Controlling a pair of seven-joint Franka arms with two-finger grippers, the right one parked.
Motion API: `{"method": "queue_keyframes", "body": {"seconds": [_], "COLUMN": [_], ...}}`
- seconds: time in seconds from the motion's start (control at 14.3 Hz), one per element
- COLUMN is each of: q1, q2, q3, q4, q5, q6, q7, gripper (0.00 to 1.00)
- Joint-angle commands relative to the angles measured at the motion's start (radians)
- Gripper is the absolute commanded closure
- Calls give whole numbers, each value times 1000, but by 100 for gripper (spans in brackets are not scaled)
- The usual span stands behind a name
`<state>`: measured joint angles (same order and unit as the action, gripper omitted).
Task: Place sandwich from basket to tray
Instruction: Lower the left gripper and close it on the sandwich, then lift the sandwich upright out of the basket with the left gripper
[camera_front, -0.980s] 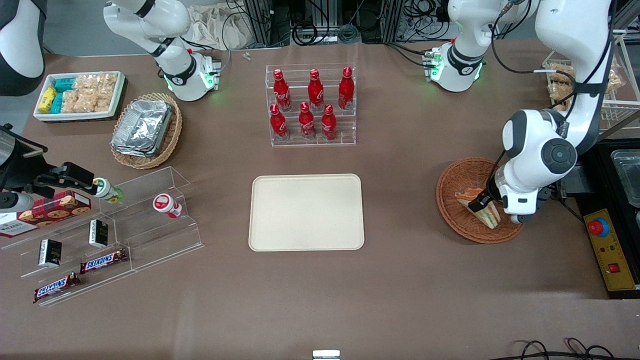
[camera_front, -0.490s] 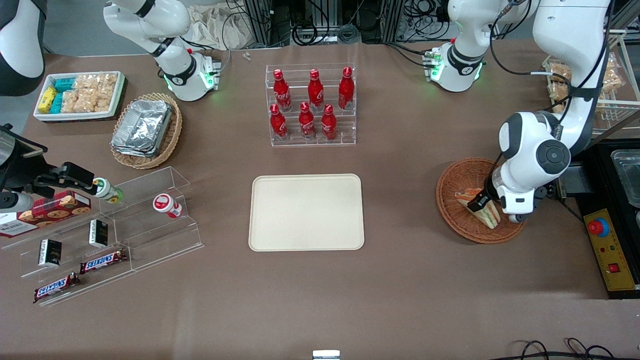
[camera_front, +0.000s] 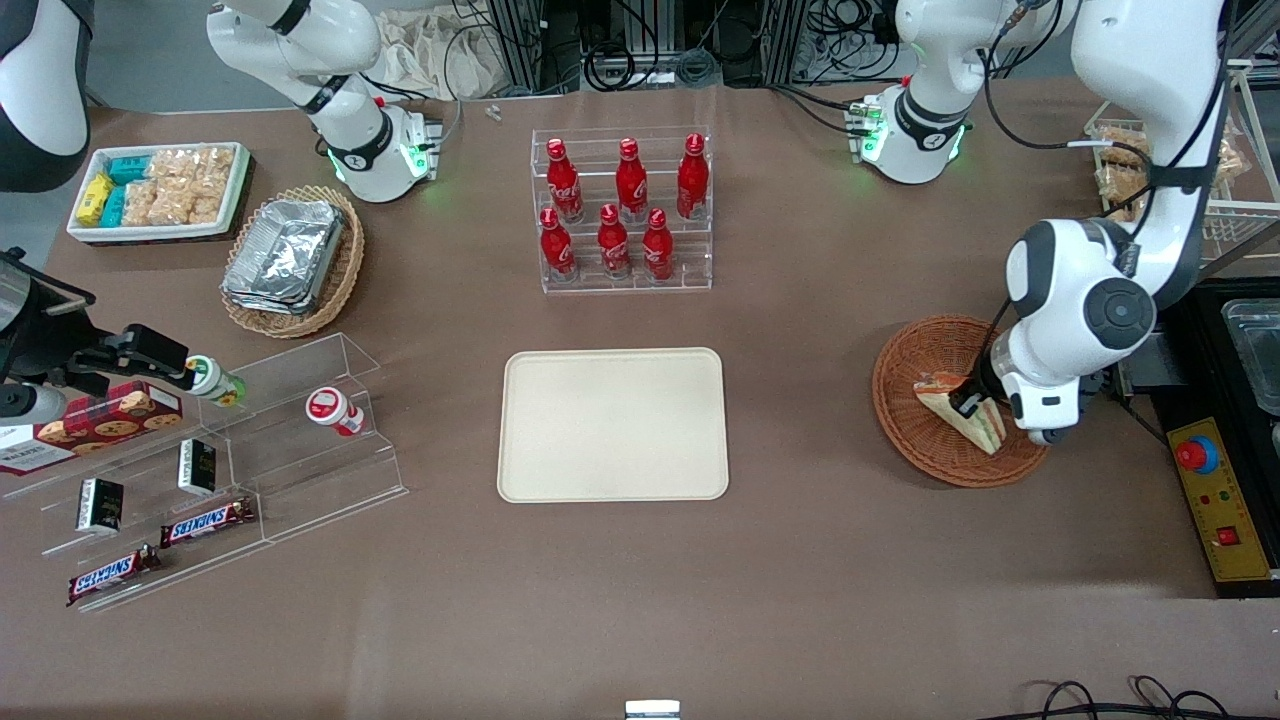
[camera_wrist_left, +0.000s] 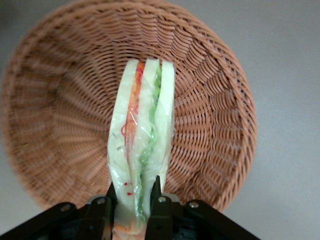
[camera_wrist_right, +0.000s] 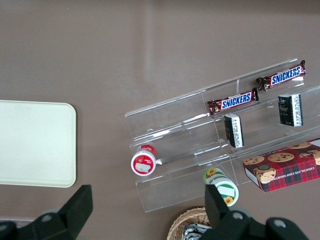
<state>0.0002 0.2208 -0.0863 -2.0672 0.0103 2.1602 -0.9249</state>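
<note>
Now we have the sandwich (camera_wrist_left: 142, 135) pinched between the fingers (camera_wrist_left: 158, 202) of our hand (camera_front: 968, 403), and compared with a moment ago it looks shifted: in the front view the wedge has tipped, its pale bread face turned up and its point swung a little toward the parked arm's end of the worktop, while the arm's wrist has stayed in place. From the wrist view the sandwich stands edge-on in our grip, white bread outside, orange-red and green layers between, with the reddish-brown wicker basket (camera_wrist_left: 215, 100) spread out below it and apparently still bearing it

We judge the grasp made and the lift not yet begun. The wedge is in the basket (camera_front: 925, 350), not out of it. The cream tray (camera_front: 612, 425) lies well apart, toward the parked arm's end, with nothing on it. Next we would need to rise above the basket rim before carrying across, since the plastic wrap looks slippery and the hold sits near one end of the wedge
</note>
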Motion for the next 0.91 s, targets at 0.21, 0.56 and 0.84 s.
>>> {"method": "queue_keyframes", "body": {"seconds": [0.21, 0.56, 0.84], "q1": [-11, -25, -95], "q2": [-15, -5, 58], "q3": [-52, -101, -141], "q4": [369, 481, 556], "q5": [11, 2, 13], "q6": [-423, -496, -566], "q7": [-19, 122, 255], "gripper": [100, 100, 100]}}
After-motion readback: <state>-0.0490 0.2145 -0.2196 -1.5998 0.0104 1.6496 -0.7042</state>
